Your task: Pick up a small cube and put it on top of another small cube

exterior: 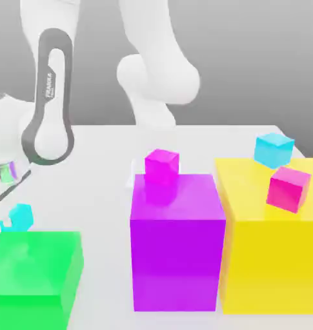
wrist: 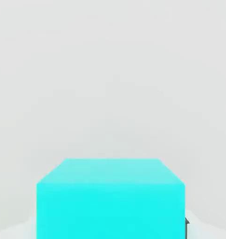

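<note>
Here the fingers (exterior: pixel 5 205) grip the small cube (exterior: pixel 20 216) — just behind the green block (exterior: pixel 35 267).

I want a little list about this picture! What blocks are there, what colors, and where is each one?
big blocks: green block, purple block, yellow block, in a row on the white table
small magenta cube: at the purple block's top back edge
small pink cube: on the yellow block
cyan cube on yellow: at its back edge
cyan cube by the gripper: behind the green block, close up in the hand view
robot arm: white, reaching down at the exterior view's left
</note>
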You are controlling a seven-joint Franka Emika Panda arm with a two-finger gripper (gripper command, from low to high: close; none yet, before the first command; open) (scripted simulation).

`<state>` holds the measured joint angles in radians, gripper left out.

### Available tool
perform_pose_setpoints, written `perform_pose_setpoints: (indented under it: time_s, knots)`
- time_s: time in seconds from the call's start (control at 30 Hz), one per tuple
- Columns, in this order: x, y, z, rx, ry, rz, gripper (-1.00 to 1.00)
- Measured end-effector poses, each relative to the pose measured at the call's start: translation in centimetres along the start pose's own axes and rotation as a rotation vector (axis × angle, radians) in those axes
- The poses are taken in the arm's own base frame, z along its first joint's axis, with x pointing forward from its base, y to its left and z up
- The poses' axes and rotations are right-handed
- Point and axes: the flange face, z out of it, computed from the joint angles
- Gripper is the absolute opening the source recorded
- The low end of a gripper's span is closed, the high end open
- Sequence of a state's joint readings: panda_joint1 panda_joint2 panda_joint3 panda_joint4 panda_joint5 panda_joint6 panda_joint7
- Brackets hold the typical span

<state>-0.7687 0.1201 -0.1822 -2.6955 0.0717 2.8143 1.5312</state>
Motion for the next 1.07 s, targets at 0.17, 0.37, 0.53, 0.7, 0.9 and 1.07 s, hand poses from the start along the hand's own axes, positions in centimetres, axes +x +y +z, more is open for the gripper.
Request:
perform_pose_setpoints:
  time_s: [0.17,0.37,0.53,0.7,0.9,1.07]
  knots:
    - [-7.2,0.5,-5.9,0.002,0.009,-0.125,-1.0]
    - [-15.2,3.9,-13.1,0.004,0.012,-0.26,-1.0]
    - [-21.3,9.5,-18.8,0.004,0.008,-0.394,-1.0]
    - [-25.4,17.0,-23.9,0.001,0.001,-0.536,-1.0]
    - [-27.1,23.5,-24.1,-0.002,-0.004,-0.65,-1.0]
    - [-27.1,23.7,-21.6,-0.002,-0.003,-0.652,1.0]
